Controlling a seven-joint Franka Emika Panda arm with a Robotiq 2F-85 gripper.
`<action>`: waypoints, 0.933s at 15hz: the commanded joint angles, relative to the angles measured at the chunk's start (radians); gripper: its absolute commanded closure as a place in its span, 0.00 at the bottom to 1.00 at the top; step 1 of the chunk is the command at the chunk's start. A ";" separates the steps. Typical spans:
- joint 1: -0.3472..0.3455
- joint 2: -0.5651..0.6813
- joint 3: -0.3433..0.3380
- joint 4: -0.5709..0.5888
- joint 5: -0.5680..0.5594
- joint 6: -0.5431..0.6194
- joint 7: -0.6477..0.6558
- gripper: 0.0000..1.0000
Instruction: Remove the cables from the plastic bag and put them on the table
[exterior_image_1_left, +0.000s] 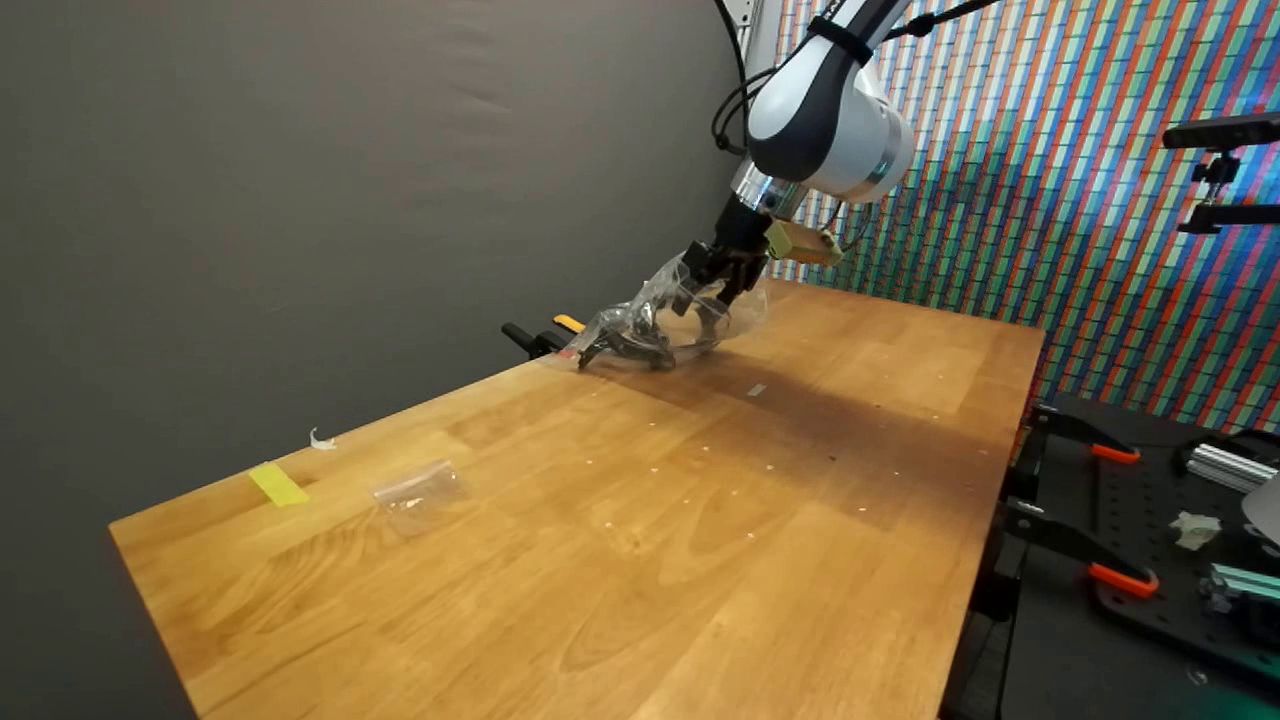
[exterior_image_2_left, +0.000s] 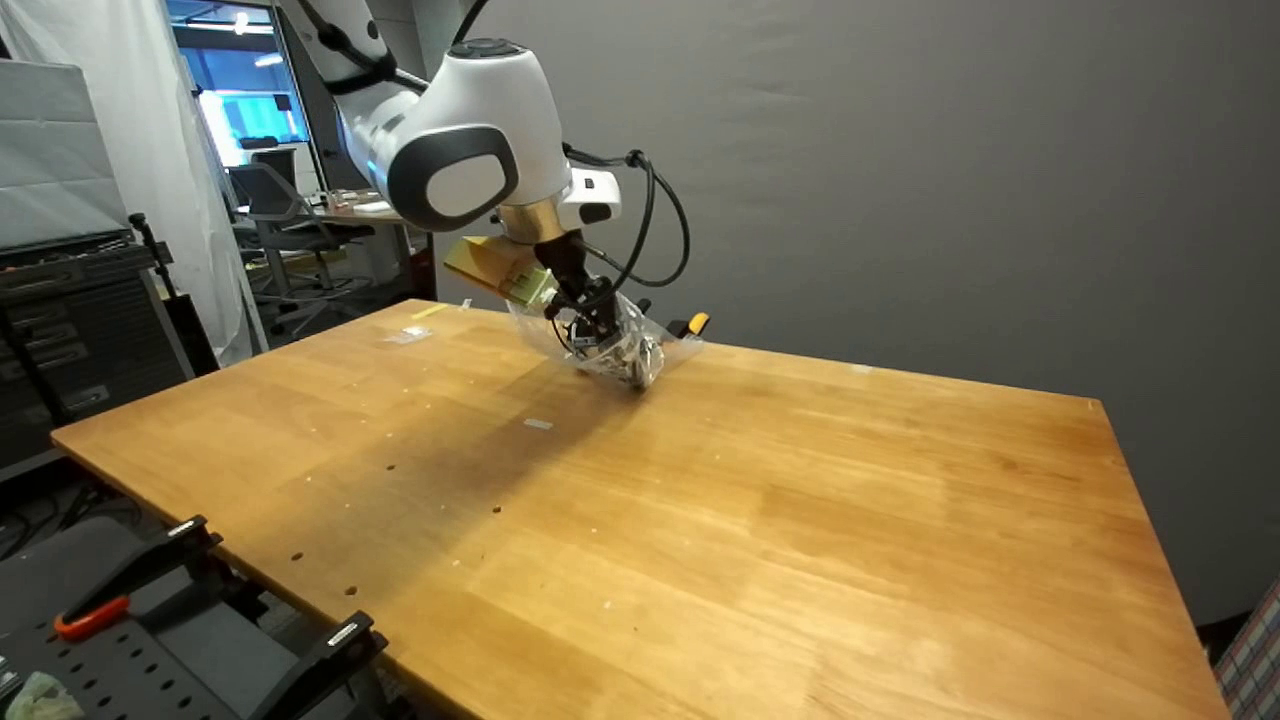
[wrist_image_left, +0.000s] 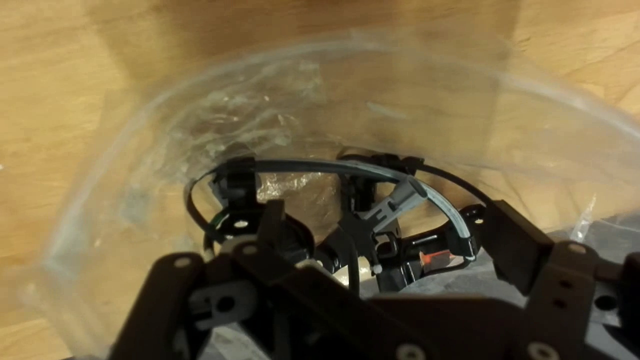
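Foremost, in an exterior view, the wooden desk (exterior_image_1_left: 650, 600) carries a small clear bag (exterior_image_1_left: 418, 494), lying flat, and, apart from it near the edge, a yellow strip (exterior_image_1_left: 278, 484). Farther along that same edge sits the plastic bag (exterior_image_1_left: 652, 300); the wrist view places the cables (wrist_image_left: 350, 167), mostly black with one grey length, inside it. The jaws stand apart within the bag's open mouth, cables showing between them; contact with either jaw cannot be told. Above is the white-and-black arm (exterior_image_1_left: 815, 130). Farthest stands a multicoloured striped backdrop (exterior_image_1_left: 1020, 200).
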 joint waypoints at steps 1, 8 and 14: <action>-0.049 0.069 0.056 0.054 0.017 0.031 -0.015 0.00; -0.052 0.168 0.089 0.094 0.014 0.178 0.012 0.00; -0.056 0.261 0.104 0.162 -0.002 0.275 0.033 0.00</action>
